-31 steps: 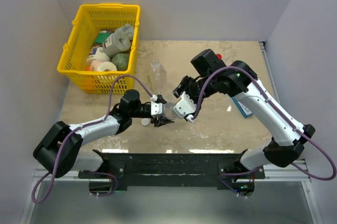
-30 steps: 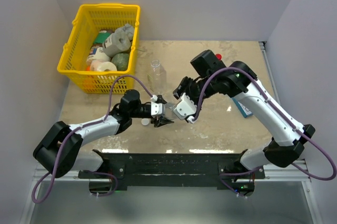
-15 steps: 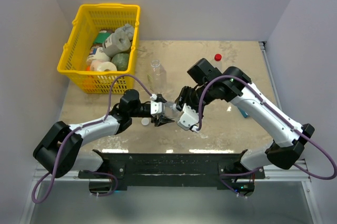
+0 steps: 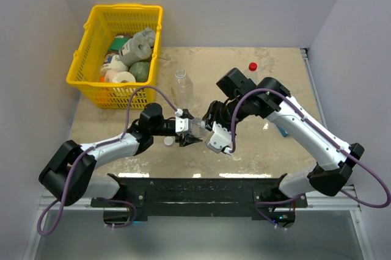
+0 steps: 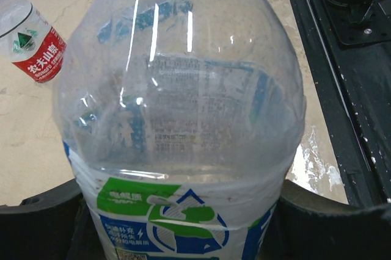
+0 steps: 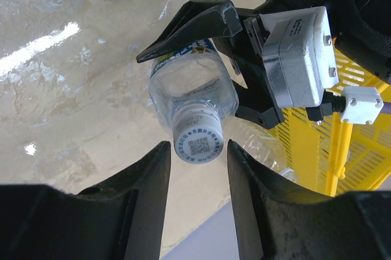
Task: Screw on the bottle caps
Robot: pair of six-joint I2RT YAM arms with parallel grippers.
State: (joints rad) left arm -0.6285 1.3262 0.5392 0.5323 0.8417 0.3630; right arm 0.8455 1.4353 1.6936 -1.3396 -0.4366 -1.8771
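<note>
My left gripper (image 4: 186, 132) is shut on the short blue-labelled bottle (image 5: 183, 119), holding it sideways above the table; its black fingers (image 5: 333, 226) press the label on both sides. A white cap (image 6: 197, 138) sits on the bottle's mouth. My right gripper (image 6: 197, 145) straddles that cap, still open, with a thin gap on each side. The red-labelled bottle (image 5: 33, 40) stands on the table behind. The unlabelled bottle (image 4: 181, 86) stands upright near the basket. A red cap (image 4: 252, 66) sits on the red-labelled bottle, and a small white cap (image 4: 168, 141) lies under my left gripper.
A yellow basket (image 4: 85, 43) full of items stands at the far left. A blue-and-white box (image 4: 280, 127) lies partly under the right arm. The black base rail (image 4: 195, 190) runs along the near edge.
The right gripper has moved down and left to the bottle's mouth, and its jaws have narrowed around the cap. The left arm and the bottle have stayed still.
</note>
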